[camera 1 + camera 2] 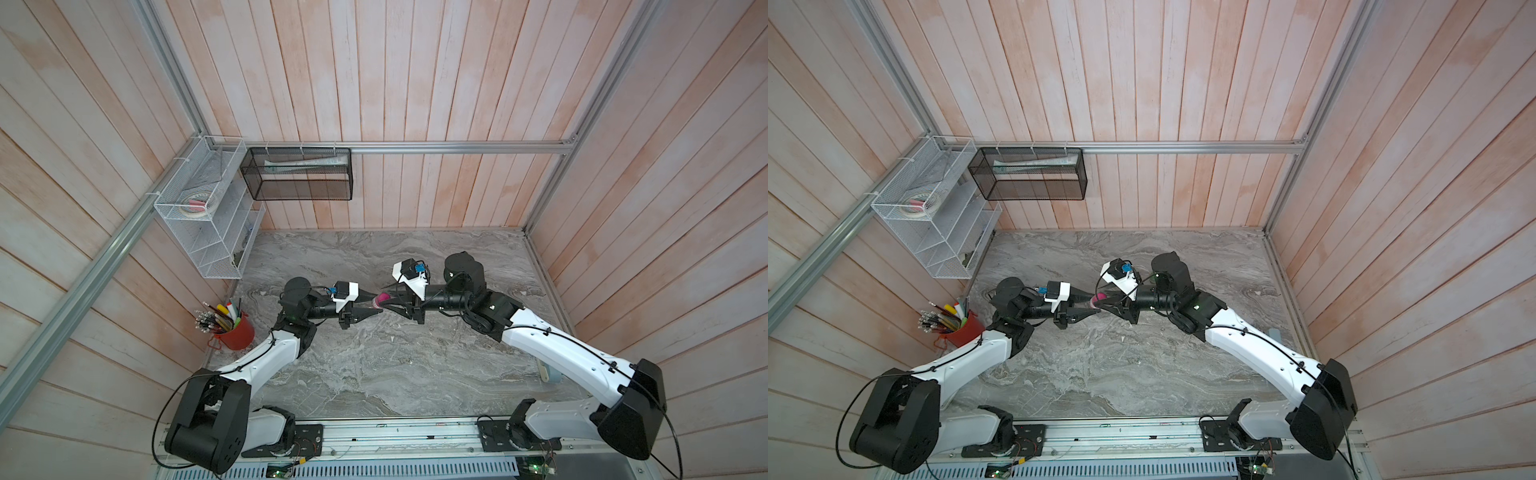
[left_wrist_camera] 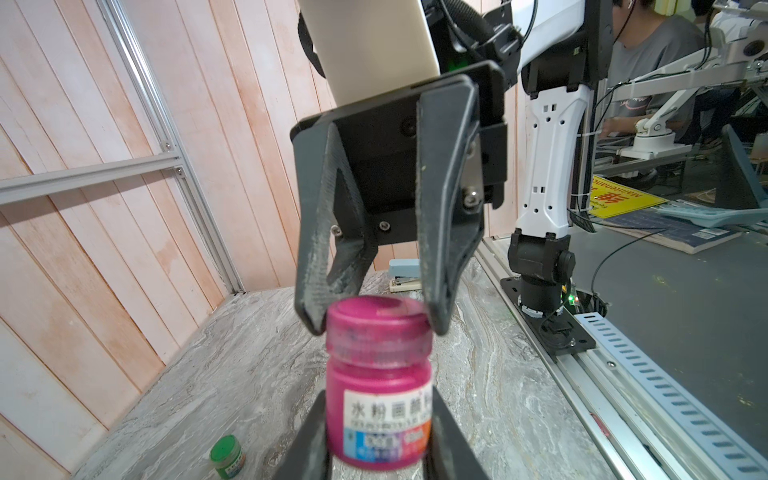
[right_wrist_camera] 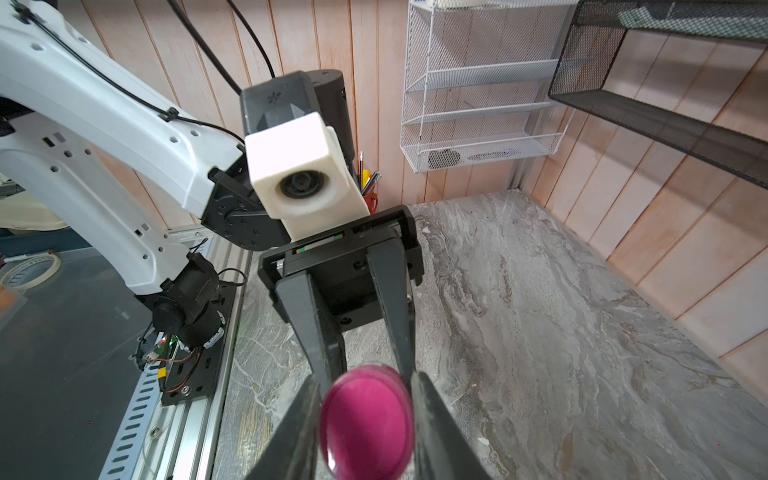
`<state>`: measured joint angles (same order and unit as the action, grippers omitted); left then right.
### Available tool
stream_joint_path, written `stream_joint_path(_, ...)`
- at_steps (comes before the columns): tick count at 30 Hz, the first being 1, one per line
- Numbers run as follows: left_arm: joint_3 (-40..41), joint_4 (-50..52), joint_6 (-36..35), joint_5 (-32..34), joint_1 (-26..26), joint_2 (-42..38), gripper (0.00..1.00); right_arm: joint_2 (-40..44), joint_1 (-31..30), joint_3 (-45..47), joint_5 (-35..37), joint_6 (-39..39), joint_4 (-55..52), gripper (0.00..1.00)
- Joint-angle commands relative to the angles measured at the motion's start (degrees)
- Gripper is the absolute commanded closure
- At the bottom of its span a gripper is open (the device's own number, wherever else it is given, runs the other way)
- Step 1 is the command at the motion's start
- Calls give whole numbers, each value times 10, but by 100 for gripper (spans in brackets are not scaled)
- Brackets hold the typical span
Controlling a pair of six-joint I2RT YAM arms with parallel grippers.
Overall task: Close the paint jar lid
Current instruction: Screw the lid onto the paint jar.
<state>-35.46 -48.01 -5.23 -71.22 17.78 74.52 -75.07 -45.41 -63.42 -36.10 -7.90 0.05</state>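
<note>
Magenta lid (image 3: 368, 419) close-up in both wrist views; jar (image 2: 374, 374) label (image 2: 390, 415) legible — left wrist only

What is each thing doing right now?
Left gripper, shut on jar.
Right gripper, shut on lid.
Jar, held, lid on, tightness unclear.
Green jar, upright, capped.
Cup, upright, full of pens.

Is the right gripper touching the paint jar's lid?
Touching. The right wrist view shows the right gripper closed on the pink lid, both fingers flush against its rim, no gap.
</note>
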Motion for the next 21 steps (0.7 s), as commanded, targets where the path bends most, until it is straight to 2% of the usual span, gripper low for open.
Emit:
stream_joint_path(1,-1,-128,78,-33,2,1,67,-4,-4,21,13,17,20,68)
stream_joint_path(9,3,-229,156,-36,-2,15,67,-26,-5,17,16,62,50,68)
stream_joint_path(15,5,-229,157,-35,-4,12,67,-30,-7,38,10,94,94,64)
stream_joint_path(21,3,-206,142,-31,-4,15,67,-29,-8,25,26,84,74,61)
